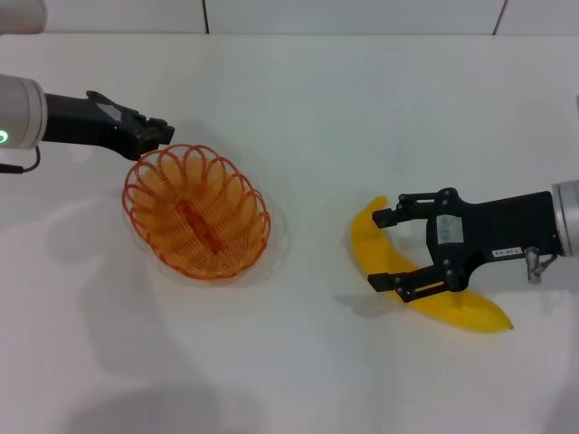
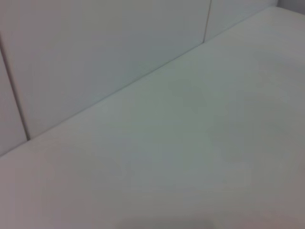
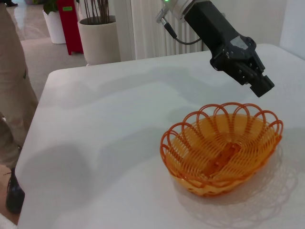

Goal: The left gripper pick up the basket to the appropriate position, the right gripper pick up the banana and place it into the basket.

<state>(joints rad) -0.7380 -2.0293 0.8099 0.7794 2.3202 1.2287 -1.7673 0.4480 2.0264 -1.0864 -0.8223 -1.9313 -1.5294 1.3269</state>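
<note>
No legible text (label unreadable)

The basket [image 1: 197, 213] sits on the table [image 1: 362, 117], left of centre. The left gripper [image 1: 161, 132] hangs just behind its far-left rim, apart from it. Well to the right lies the banana [image 1: 384, 262], with the right gripper [image 1: 387, 251] straddling its middle from the right.

surface: white table [image 1: 298, 117] | resting on it: basket [image 1: 197, 213], banana [image 1: 371, 249], well apart
</note>
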